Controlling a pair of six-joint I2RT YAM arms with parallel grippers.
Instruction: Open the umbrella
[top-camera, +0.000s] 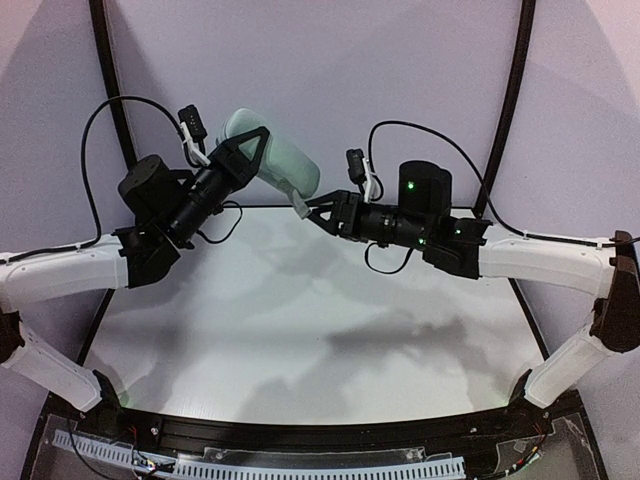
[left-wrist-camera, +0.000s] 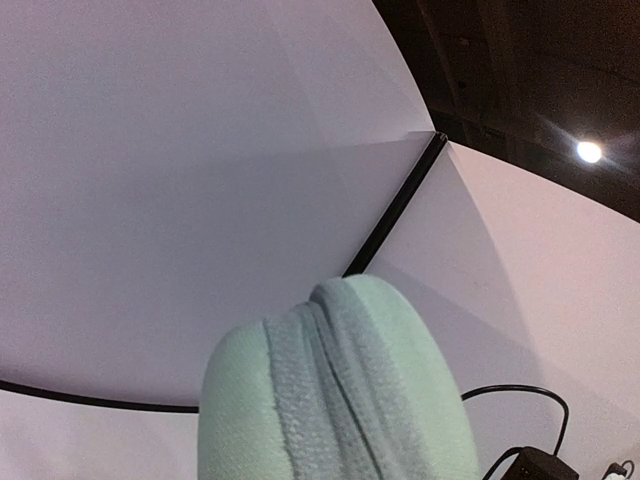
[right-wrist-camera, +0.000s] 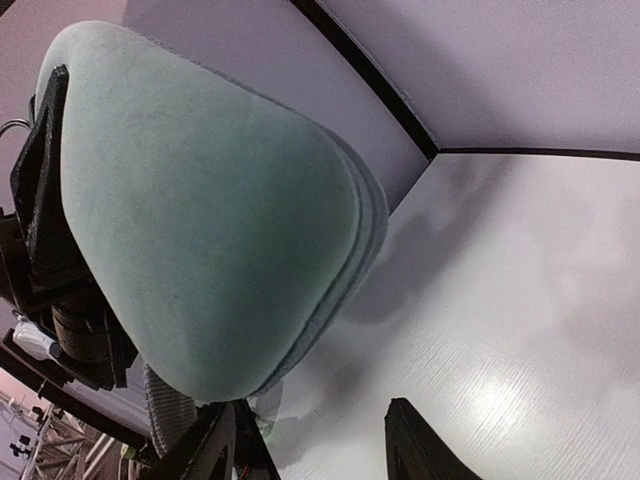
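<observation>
A pale mint oval hard case (top-camera: 285, 160) with a grey zip seam hangs in the air over the far edge of the table, and my left gripper (top-camera: 255, 145) is shut on it. In the left wrist view the case (left-wrist-camera: 340, 400) fills the bottom and hides the fingers. The umbrella itself is hidden. My right gripper (top-camera: 308, 208) sits at the case's lower end, by a grey woven strap (right-wrist-camera: 165, 405). In the right wrist view the case (right-wrist-camera: 200, 200) looms above my right gripper (right-wrist-camera: 320, 445), whose jaws stand apart with only table showing between them.
The white table (top-camera: 300, 330) lies below both arms. Black frame poles (top-camera: 510, 100) rise at the back left and back right against pale walls. Cables loop off both wrists.
</observation>
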